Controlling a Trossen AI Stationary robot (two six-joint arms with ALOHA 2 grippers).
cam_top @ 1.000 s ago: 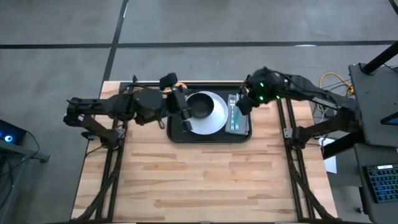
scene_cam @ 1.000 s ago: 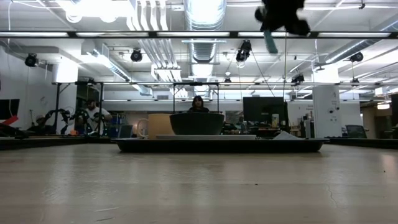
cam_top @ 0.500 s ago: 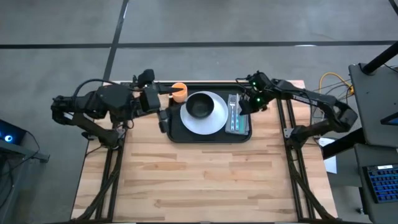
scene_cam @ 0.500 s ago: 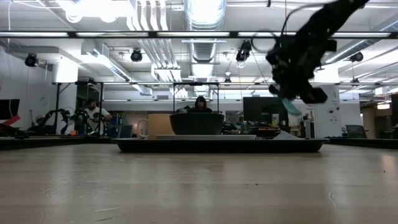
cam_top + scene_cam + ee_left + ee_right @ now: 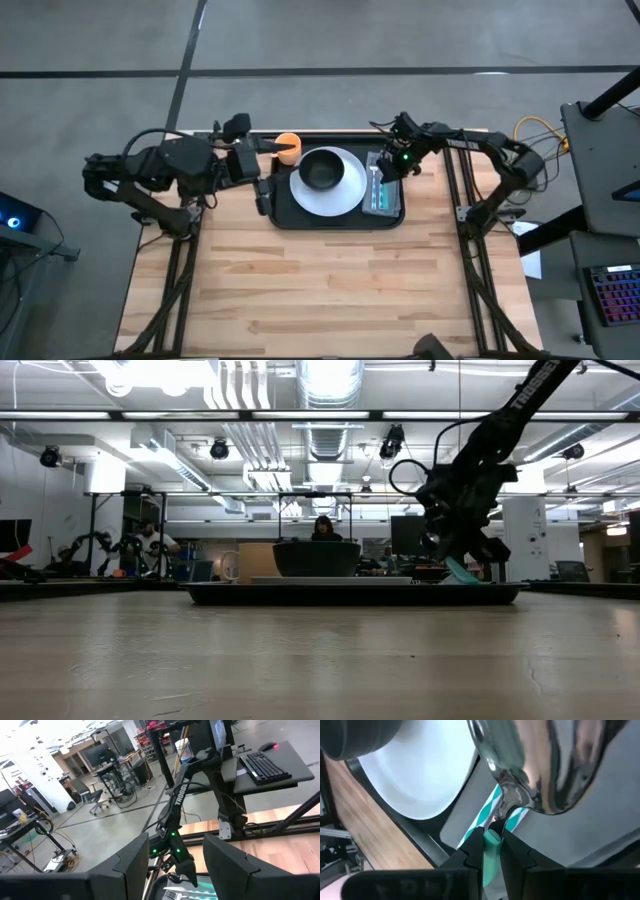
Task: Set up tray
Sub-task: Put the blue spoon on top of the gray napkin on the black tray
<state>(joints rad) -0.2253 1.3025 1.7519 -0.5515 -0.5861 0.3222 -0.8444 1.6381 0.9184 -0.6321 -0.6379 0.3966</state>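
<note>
The black tray (image 5: 335,218) lies at the table's far middle. It carries a white plate (image 5: 345,195) with a black bowl (image 5: 322,172), and a grey napkin (image 5: 384,200) with teal-handled cutlery on its right part. An orange cup (image 5: 287,147) stands at its far left corner. My right gripper (image 5: 386,170) hangs low over the napkin (image 5: 600,820), shut on a spoon (image 5: 540,765). In the low view the right gripper (image 5: 462,565) is just above the tray's rim (image 5: 350,595). My left gripper (image 5: 262,188) waits open beside the tray's left edge. My right gripper pinches the spoon by its teal handle (image 5: 492,847), close to the metal neck, between its two fingers (image 5: 472,852). It comes from above, slanting down from the table's right. The spoon's bowl hangs over the napkin; whether it touches the napkin cannot be told.
Bare wooden table (image 5: 330,290) stretches from the tray to the near edge. The plate (image 5: 420,775) and the bowl (image 5: 345,740) sit just left of the spoon. People and desks show in the room beyond the table's far edge.
My right gripper has come down from high above the tray to just over the napkin, carrying the spoon with it. My left arm has drawn back from over the plate toward the table's left, uncovering the orange cup, then stayed still.
</note>
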